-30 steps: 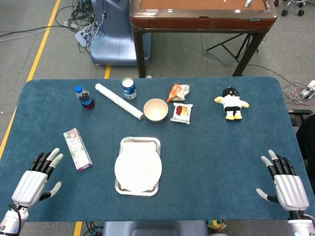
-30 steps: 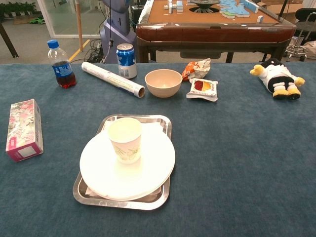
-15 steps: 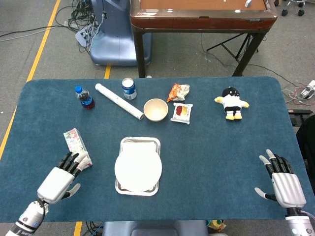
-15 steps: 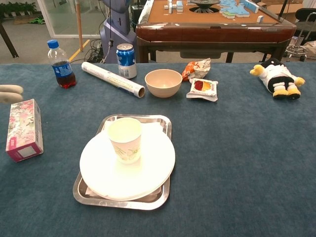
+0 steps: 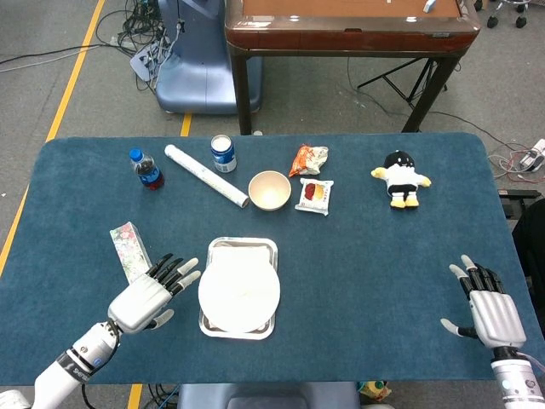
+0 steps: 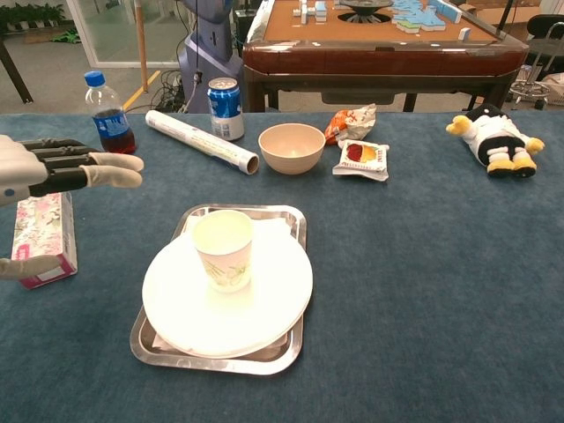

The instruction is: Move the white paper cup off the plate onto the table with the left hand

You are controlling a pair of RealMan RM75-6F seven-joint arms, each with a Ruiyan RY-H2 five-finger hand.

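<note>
A white paper cup (image 6: 224,249) stands upright on a white plate (image 6: 278,295), which lies on a metal tray (image 6: 296,222) at the table's near middle. My left hand (image 5: 152,292) hovers open, fingers spread, just left of the plate (image 5: 239,294). In the chest view the left hand (image 6: 55,167) reaches in from the left edge, still apart from the cup. My right hand (image 5: 490,312) hovers open at the table's near right corner and holds nothing.
A flowered tissue box (image 6: 40,233) lies under the left hand. Along the back stand a cola bottle (image 6: 108,115), a paper roll (image 6: 201,141), a blue can (image 6: 226,107), a bowl (image 6: 292,147), two snack packets (image 6: 359,154) and a penguin plush (image 6: 495,139).
My left hand has moved right from the near left corner, past the tissue box, to beside the plate. The right hand has barely shifted.
</note>
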